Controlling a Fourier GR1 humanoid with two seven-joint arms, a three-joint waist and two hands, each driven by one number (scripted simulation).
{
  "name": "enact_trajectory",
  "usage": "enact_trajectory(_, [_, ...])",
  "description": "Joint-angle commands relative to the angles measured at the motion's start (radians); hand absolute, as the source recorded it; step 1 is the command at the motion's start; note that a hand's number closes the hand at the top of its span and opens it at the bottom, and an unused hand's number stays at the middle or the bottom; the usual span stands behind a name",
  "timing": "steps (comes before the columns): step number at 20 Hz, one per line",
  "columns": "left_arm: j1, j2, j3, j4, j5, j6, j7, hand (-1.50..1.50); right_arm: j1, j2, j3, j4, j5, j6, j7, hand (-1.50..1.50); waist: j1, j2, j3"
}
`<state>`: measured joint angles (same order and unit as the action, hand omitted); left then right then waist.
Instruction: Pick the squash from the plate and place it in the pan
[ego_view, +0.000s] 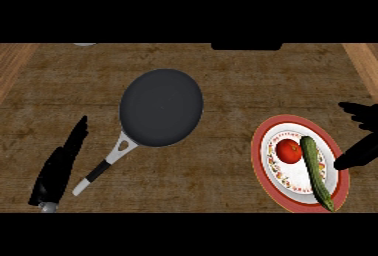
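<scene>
Fingers: the right hand (359, 150) shows spread, released fingers and a thumb at the plate's right edge, holding nothing; the left hand (60, 167), far left of the plate beyond the pan, is straight-fingered and resting.
Counter (236, 70): wooden top carrying everything.
Pan (161, 107): dark, empty, up and to the left of the plate, its handle (107, 165) pointing down-left.
Plate (275, 172): red-rimmed, low at the right.
Squash (316, 172): long and green, on the plate's right half, its long axis running near to far, just left of the right thumb.
Tomato (289, 150): on the plate, touching the squash's left side.
Nearer hand: the right, by my judgement; its reach goes leftward, across the squash's length.
</scene>
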<state>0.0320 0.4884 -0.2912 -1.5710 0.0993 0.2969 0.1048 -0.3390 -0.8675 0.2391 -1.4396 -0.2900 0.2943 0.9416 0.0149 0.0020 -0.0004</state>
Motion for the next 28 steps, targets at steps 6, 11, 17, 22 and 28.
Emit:
enact_trajectory(6, [-0.004, 0.011, 0.059, -0.046, -0.011, -0.027, 0.061, 0.00, -0.043, 0.053, 0.067, -0.030, -0.004, 0.087, 0.203, -1.50, -0.011, -0.004, 0.000])
enact_trajectory(11, [0.075, -0.067, 0.018, 0.009, -0.066, -0.026, -0.061, 0.00, -0.082, 0.110, 0.066, 0.071, 0.030, 0.116, 0.154, -1.50, -0.005, -0.002, 0.000])
enact_trajectory(17, [-0.010, -0.063, 0.064, 0.025, -0.051, -0.061, 0.021, 0.00, -0.047, 0.142, 0.133, 0.110, 0.094, 0.114, 0.151, -1.50, -0.012, -0.002, 0.000])
enact_trajectory(22, [0.028, -0.049, 0.085, -0.029, -0.049, -0.086, 0.013, 0.00, -0.086, 0.167, 0.154, 0.145, 0.103, 0.115, 0.216, -1.50, -0.004, -0.002, 0.000])
enact_trajectory(28, [0.004, -0.097, 0.087, 0.021, -0.102, -0.070, 0.026, 0.00, -0.063, 0.178, 0.137, 0.149, 0.118, 0.140, 0.206, -1.50, -0.014, -0.002, 0.000])
